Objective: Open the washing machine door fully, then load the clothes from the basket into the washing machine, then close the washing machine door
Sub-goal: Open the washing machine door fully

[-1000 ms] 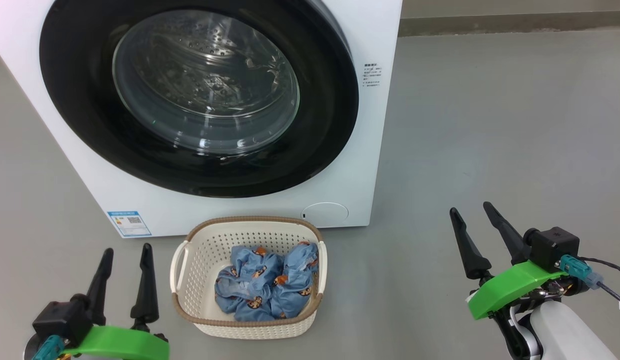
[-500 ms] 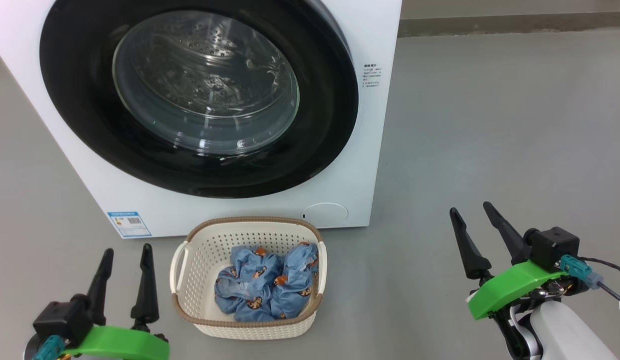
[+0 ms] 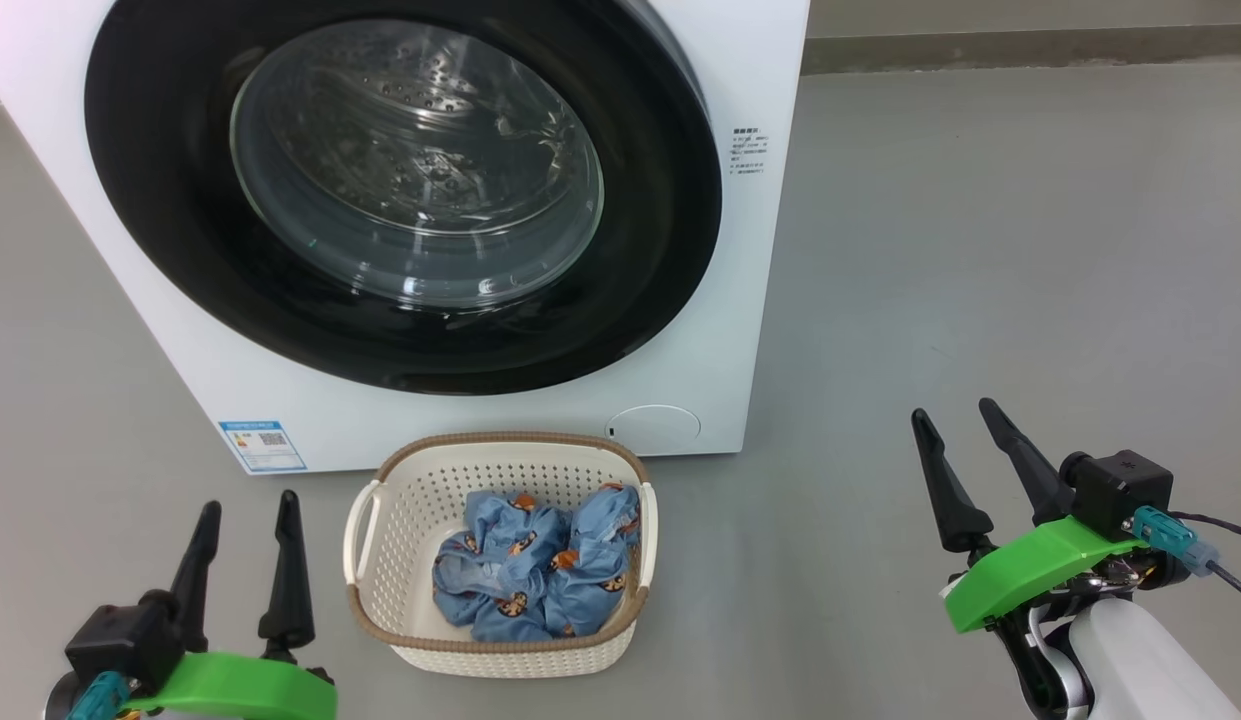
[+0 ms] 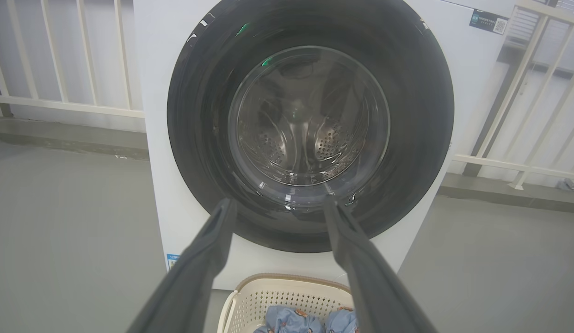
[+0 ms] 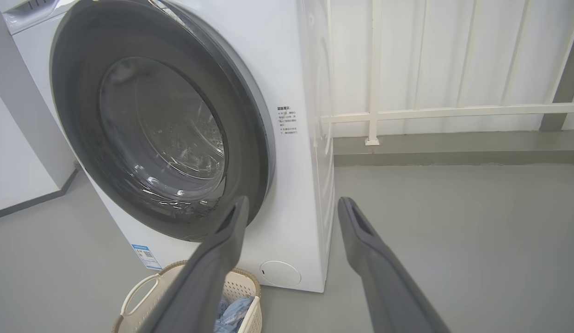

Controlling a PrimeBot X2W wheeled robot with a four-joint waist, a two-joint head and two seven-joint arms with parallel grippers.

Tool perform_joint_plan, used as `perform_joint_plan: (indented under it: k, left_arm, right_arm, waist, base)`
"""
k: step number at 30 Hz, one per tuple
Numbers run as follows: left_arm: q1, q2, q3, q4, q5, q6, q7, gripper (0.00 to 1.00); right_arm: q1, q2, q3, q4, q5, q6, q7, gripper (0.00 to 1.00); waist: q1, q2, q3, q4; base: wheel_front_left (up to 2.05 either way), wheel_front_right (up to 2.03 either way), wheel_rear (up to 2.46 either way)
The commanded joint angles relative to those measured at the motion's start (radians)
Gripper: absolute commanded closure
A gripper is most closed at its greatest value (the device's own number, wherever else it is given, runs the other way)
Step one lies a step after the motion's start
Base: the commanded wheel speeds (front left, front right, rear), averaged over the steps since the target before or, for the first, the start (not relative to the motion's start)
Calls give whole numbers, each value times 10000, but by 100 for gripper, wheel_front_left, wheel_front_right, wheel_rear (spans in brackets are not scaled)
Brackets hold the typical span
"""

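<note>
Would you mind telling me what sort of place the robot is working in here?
Probably a plain laundry corner or test area: a white washing machine stands on a bare grey floor, a basket of clothes sits before it, and white railings run behind.

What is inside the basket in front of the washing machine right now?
The basket holds a crumpled heap of light blue clothes with orange-brown prints, bunched toward its right side; bare perforated wall shows on the left. Whatever lies beneath the heap is covered.
</note>
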Motion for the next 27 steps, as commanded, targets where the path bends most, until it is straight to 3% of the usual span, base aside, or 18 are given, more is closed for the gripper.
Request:
perform_joint_plan:
  k: [1, 23, 25, 26, 27]
  left_arm:
    - [-477, 167, 365, -175, 75, 65, -65, 0]
    - [-478, 100, 349, -267, 148, -65, -65, 0]
    - [-514, 95, 361, -337, 143, -85, -65, 0]
    - [-534, 91, 364, -371, 146, -97, -65, 0]
    - [-556, 85, 363, -405, 153, -109, -65, 0]
  right_arm:
    - [-340, -22, 139, -260, 71, 56, -124, 0]
    - [-1159, -415, 132, -61, 422, 56, -124, 0]
    - [-1313, -457, 75, -125, 517, 56, -124, 29]
    - [-1398, -492, 46, -145, 569, 56, -124, 52]
    - [-1484, -524, 6, -165, 652, 56, -124, 65]
  waist:
    - [0, 0, 2, 16]
    - [0, 0, 347, 308]
    - [0, 0, 484, 364]
    - [0, 0, 558, 397]
    - [0, 0, 631, 434]
  base:
    - [0, 0, 0]
    - [0, 0, 0]
    - [0, 0, 0]
    - [0, 0, 0]
    - [0, 0, 0]
